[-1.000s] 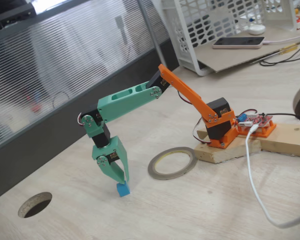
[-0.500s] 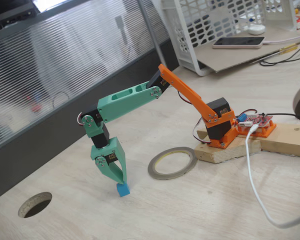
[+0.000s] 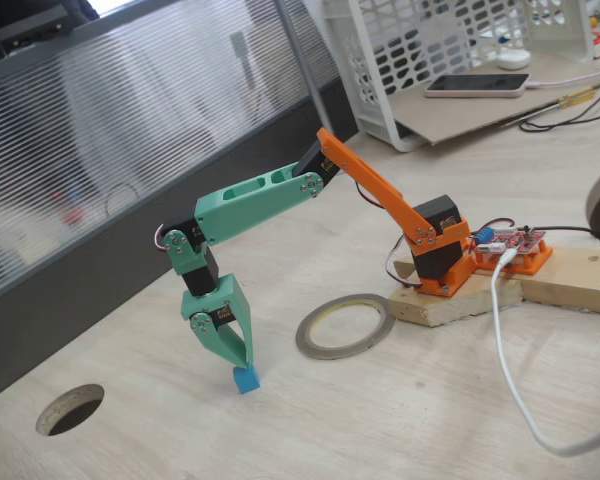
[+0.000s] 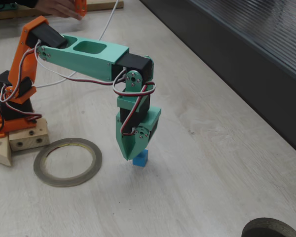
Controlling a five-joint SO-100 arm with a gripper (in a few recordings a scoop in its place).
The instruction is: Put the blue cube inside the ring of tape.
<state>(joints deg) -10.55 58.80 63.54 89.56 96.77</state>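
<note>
The blue cube (image 3: 245,380) (image 4: 140,158) sits on the wooden table, left of the ring of tape (image 3: 345,326) in a fixed view and right of the ring of tape (image 4: 67,162) in the other. My green gripper (image 3: 246,364) (image 4: 131,157) points straight down over the cube. Its jaws taper together and end at the cube's top, and the cube's lower half shows below the tips. The ring lies flat with nothing inside it, about two cube-widths from the cube.
The arm's orange base (image 3: 440,255) is screwed to a wooden block (image 3: 460,298) beside the ring. A dark round hole (image 3: 70,409) is cut in the tabletop to the left. A white cable (image 3: 510,370) and a white basket (image 3: 430,60) lie at the right and back. A hand (image 4: 59,7) shows at the top edge.
The gripper has stayed in place and its jaws have drawn a little closer. Cube and ring lie where they were.
</note>
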